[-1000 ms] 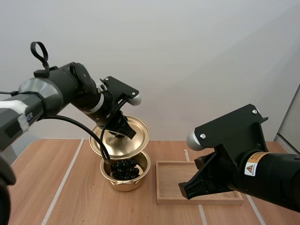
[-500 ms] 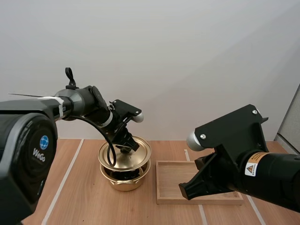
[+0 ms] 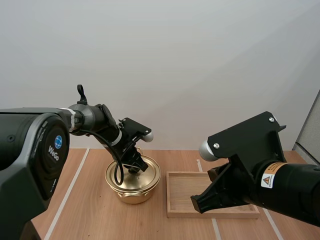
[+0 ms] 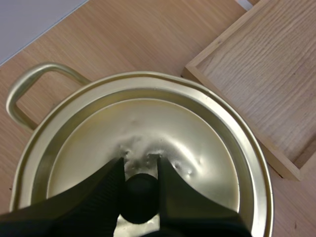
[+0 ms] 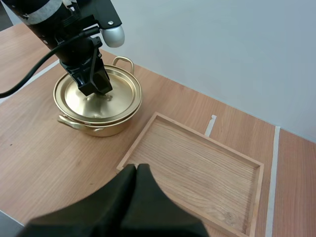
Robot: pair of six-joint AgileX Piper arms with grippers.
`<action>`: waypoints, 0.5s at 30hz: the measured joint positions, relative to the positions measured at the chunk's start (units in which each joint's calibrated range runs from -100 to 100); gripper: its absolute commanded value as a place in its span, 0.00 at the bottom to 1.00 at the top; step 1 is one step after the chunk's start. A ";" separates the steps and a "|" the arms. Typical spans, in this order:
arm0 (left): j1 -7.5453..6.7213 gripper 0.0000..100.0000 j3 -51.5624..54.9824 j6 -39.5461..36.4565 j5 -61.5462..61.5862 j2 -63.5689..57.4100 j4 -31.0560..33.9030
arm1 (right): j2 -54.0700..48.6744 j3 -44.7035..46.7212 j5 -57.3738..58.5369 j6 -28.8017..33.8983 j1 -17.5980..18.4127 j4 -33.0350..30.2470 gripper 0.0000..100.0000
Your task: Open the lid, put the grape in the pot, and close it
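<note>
Down on the pot [image 3: 132, 194], beside the tray [image 5: 197, 163], the lid [image 3: 133, 175] is sitting flush with your left end effector [image 4: 139, 165] pinching its knob [image 4: 140, 200] and your right end effector [image 5: 137, 170] hanging with fingers together, so you are finishing the closing step, needing only a gentle release and a straight lift.

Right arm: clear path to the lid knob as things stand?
Probably not. The left claw is shut on the knob, its fingers covering both sides, with the lid seated on the pot. The right claw, shut, hangs near the tray.
</note>
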 measured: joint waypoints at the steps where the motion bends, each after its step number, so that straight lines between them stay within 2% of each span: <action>1: 0.00 0.00 0.33 0.28 -0.44 -0.13 -0.12 | 0.00 0.00 0.00 0.00 0.00 0.00 0.00; 7: 0.00 0.00 0.47 0.77 -1.05 -0.13 -0.45 | 0.00 0.00 0.00 0.00 0.00 0.00 0.00; 9: 0.00 0.08 0.47 0.77 -1.18 -0.13 -0.45 | 0.00 0.00 0.00 0.00 0.00 0.00 0.00; 11: 0.00 0.29 0.47 0.77 -1.18 -0.13 -0.45 | 0.00 0.00 0.00 0.00 0.00 0.00 0.00; 13: 0.00 0.62 0.47 0.77 -1.18 -0.13 -0.56 | 0.00 0.00 0.00 0.00 0.00 0.00 0.00; 14: 0.00 0.85 0.62 0.77 -1.18 -0.25 -0.56 | 0.00 0.00 0.00 0.00 0.00 0.00 0.00; 15: 0.00 1.00 0.66 0.77 -1.18 -0.25 -0.56 | 0.00 0.00 0.00 0.00 0.00 0.00 0.00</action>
